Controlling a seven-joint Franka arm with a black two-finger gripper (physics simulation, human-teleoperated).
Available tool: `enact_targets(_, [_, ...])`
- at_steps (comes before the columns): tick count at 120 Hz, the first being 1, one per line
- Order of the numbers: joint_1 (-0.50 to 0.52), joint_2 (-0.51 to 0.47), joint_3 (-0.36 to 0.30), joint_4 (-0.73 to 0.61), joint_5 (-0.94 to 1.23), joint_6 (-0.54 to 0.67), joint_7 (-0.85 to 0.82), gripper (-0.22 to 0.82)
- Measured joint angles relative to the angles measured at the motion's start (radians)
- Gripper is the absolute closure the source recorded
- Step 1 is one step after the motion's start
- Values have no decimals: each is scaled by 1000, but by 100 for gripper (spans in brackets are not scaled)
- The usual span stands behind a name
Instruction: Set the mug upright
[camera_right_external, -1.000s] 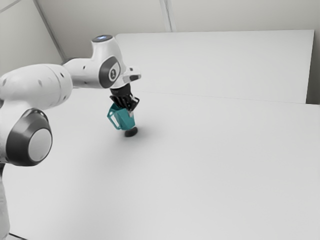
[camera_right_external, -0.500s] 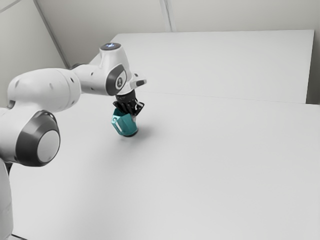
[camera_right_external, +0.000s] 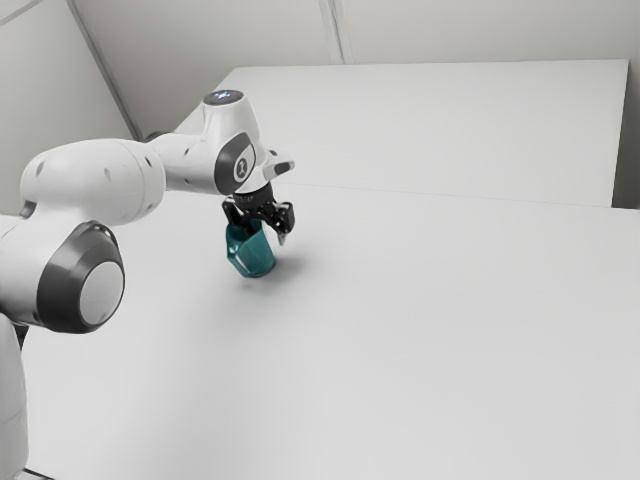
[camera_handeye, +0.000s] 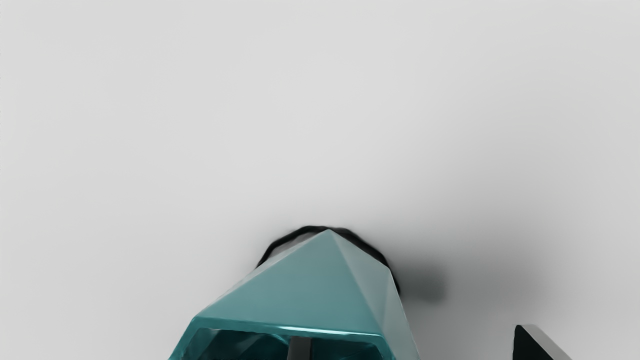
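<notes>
The teal faceted mug (camera_right_external: 251, 254) is at the table surface in the exterior view, its open end up and leaning a little toward that view's left. Right above it, my gripper (camera_right_external: 264, 233) stands open, with one finger outside the mug. The wrist view has the mug (camera_handeye: 310, 290) with its rim toward my hand and a dark edge around its far end. There my gripper (camera_handeye: 416, 346) has its fingers wide apart, one inside the mug's opening and the other beyond its wall with a gap. The handle cannot be made out clearly.
The white table (camera_right_external: 430, 330) extends around the mug. A raised white panel (camera_right_external: 430, 130) stands behind it, near the back wall. The arm comes in from the exterior view's left.
My hand and the mug have come down and slightly toward the exterior view's right. The mug has turned and leans less. My fingers have spread apart, letting go of its wall.
</notes>
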Motion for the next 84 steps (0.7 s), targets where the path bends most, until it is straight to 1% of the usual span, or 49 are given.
enact_targets(15, [-3, -13, 1, 13, 1, 0, -7, 12])
enact_targets(34, [-11, -63, 6, 21, 4, -3, -14, 7])
enact_targets(44, [-15, -129, 6, 19, 5, -16, -18, 6])
enact_targets(59, [1, -285, -4, 13, 6, -104, -24, 4])
enact_targets(64, [36, -339, -31, 11, 7, -141, -25, 4])
enact_targets(70, [98, -393, -85, 10, 24, -186, -25, 3])
enact_targets(77, [166, -441, -143, 10, 46, -234, -19, 3])
enact_targets(84, [217, -474, -175, 9, 60, -276, -4, 3])
